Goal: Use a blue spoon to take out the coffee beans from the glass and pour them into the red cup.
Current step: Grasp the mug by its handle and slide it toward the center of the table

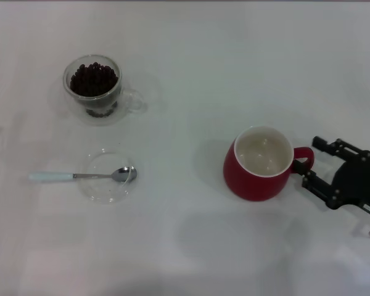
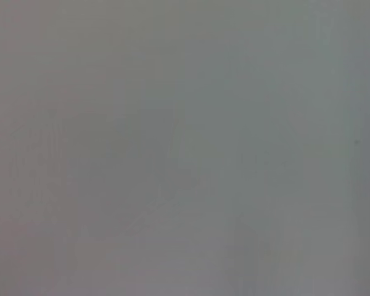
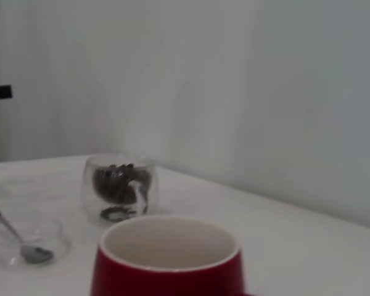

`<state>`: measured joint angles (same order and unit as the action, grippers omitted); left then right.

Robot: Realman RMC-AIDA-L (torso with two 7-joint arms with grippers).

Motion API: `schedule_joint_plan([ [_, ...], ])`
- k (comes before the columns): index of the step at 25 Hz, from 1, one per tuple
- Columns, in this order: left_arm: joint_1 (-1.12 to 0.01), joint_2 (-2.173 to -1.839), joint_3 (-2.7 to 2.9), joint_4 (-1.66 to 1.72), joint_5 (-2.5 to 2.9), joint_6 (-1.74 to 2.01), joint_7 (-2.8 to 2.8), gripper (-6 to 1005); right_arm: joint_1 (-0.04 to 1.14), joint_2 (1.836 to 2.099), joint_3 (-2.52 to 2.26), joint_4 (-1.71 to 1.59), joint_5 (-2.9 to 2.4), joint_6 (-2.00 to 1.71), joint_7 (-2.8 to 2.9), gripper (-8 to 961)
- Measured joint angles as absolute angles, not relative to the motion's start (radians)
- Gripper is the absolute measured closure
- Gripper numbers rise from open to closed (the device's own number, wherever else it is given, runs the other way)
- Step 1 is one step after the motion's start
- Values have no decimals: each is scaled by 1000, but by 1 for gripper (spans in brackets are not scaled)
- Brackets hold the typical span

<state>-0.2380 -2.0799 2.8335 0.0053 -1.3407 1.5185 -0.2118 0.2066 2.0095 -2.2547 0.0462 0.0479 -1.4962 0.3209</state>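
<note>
On the white table (image 1: 234, 55), the rounded red ceramic mug (image 1: 259, 163) has the right gripper (image 1: 311, 165) spread open around its handle; steady it squarely. Clear bean-filled glass (image 1: 94, 86) sits far-left; the pale-blue-handled spoon (image 1: 80, 176) rests untouched on a shallow glass dish (image 1: 105, 188).

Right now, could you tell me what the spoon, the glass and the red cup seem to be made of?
Spoon: shiny bowl and stem, probably polished metal; pale blue matte handle, perhaps plastic or ceramic.
Glass: clear and see-through, beans showing through its wall, so likely glass.
Red cup: glossy red outside, cream inside, thick rim, looks like glazed ceramic.
</note>
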Motion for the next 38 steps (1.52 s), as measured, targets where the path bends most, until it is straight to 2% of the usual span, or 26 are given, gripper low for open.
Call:
schedule_joint_plan([
  [6,-238,-2080,2833,6,-1341,1518,-212,152,210,2010,-2281,4,46,-1433,321,447],
  [25,-232,-2080,2836,6,-1341,1521,-212,151,216,2009,-2280,-28,48,-1408,294,515],
  [30,-232,-2080,2836,7,-1340,1522,-212,152,216,2009,-2295,-38,46,-1412,294,642],
  [38,-231,-2080,2837,8,-1339,1522,-212,152,215,2009,-2362,-105,44,-1411,296,641],
])
